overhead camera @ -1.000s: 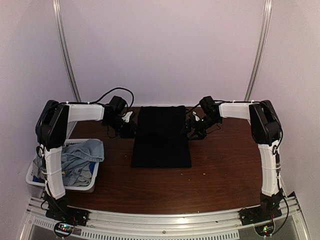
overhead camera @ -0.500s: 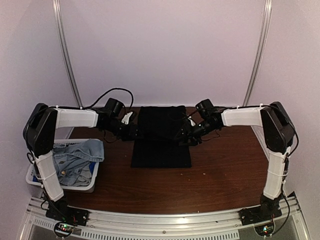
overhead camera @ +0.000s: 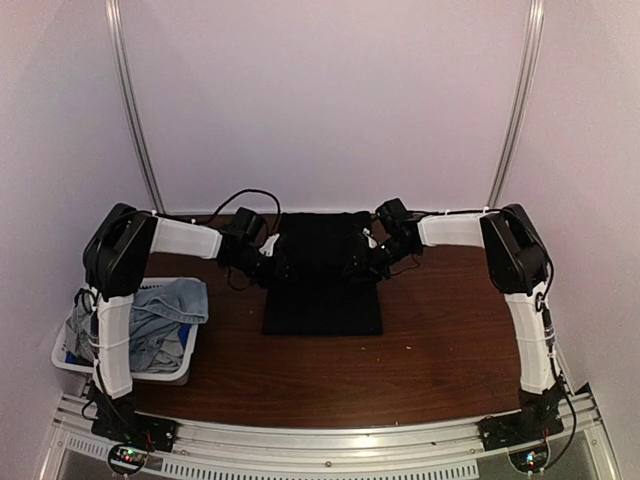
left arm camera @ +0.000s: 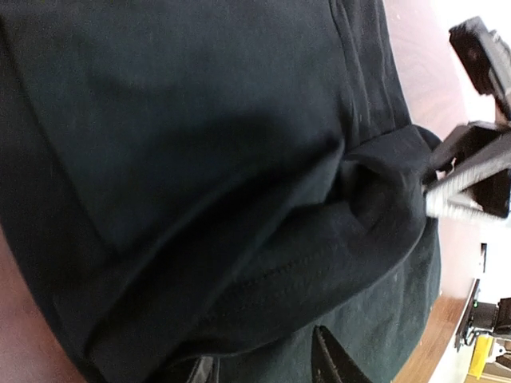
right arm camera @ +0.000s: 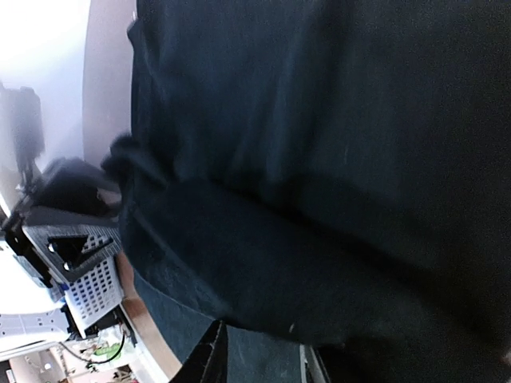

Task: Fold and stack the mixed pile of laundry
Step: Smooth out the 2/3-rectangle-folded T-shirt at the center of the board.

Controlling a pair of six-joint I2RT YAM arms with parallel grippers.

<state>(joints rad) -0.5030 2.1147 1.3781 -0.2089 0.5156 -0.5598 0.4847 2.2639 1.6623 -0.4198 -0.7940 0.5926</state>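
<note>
Left gripper [overhead camera: 275, 268] and right gripper [overhead camera: 358, 268] are each part open at a side of the black shirt [overhead camera: 322, 295], which is lying part-folded mid-table [overhead camera: 450, 330]. Work seems to be just beginning: the denim piece [overhead camera: 170, 305] is waiting in the basket [overhead camera: 120, 372], and no stack is showing.

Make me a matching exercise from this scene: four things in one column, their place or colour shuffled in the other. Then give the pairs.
Things:
1. black shirt
2. denim garment
3. basket
4. table

Place or colour:
A. white, at the table's near left corner
B. dark brown wood
C. heaped inside the basket
D. laid out mid-table, between the two arms

Pairs: 1-D, 2-C, 3-A, 4-B
</note>
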